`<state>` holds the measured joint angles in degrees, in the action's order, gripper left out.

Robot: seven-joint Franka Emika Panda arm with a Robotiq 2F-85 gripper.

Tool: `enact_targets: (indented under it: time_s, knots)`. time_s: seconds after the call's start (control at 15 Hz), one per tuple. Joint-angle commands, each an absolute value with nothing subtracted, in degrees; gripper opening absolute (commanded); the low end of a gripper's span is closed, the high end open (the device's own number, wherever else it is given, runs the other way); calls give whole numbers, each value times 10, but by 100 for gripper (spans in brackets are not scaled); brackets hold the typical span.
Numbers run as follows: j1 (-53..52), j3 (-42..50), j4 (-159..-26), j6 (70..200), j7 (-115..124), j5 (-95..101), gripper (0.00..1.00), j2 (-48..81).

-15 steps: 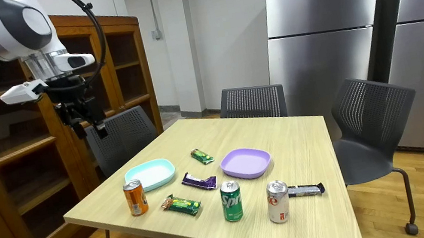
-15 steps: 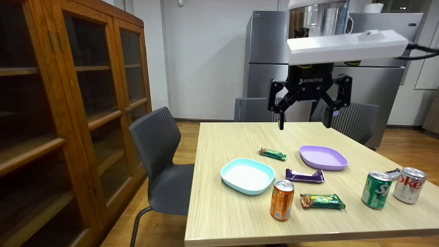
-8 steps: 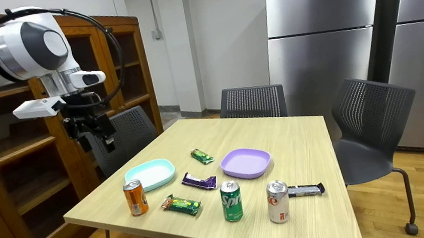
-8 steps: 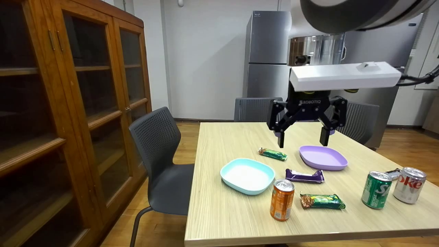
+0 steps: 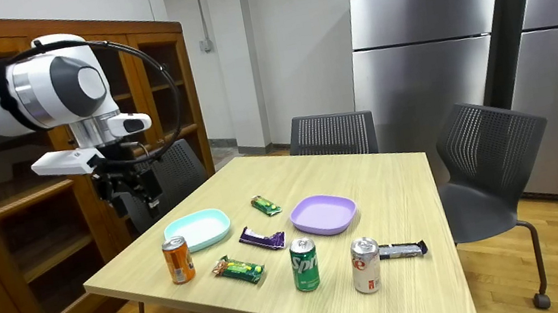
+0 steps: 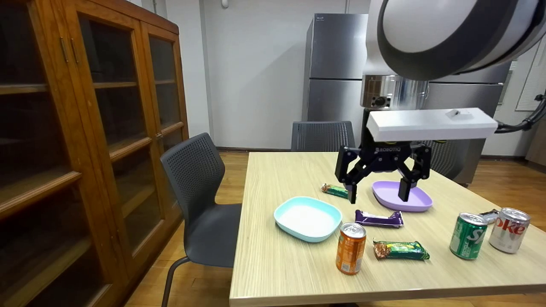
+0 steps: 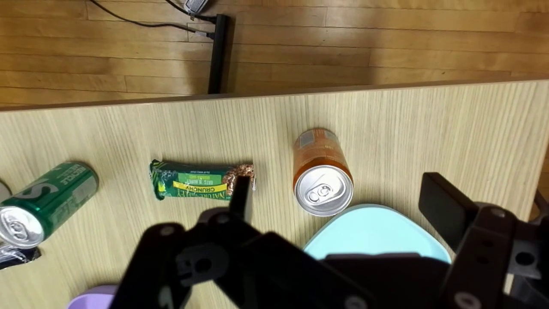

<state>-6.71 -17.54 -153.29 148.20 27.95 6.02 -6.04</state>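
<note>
Compared with a moment before, the black gripper (image 6: 377,198) is now lower and nearer to the table (image 6: 290,273), while the things on it stay in their places. The two fingers (image 7: 446,210) of the gripper stand wide apart, and nothing is held between them. In the wrist view, an orange can (image 7: 321,171) appears in the gap of these fingers, but it is below them and not touched. This can stands upright on the table, just beside a light blue plate (image 6: 307,218); whether the two touch, one cannot tell. Near the can lies a green wrapped bar (image 6: 401,250), and a purple wrapped bar (image 6: 379,219) lies between this bar and a purple plate (image 5: 324,214). A green can (image 6: 468,236) and a silver can (image 6: 509,230) stand upright, close to each other and well apart from the orange can.
</note>
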Motion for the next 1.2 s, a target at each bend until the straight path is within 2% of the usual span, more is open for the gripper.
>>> enact_targets:
  time_s: [0.0, 1.13]
  knots:
    - [-75, -165, -1536, 1505, 293, 94, 100, -35]
    - [-149, -79, -1436, 1517, 313, 126, 100, 152]
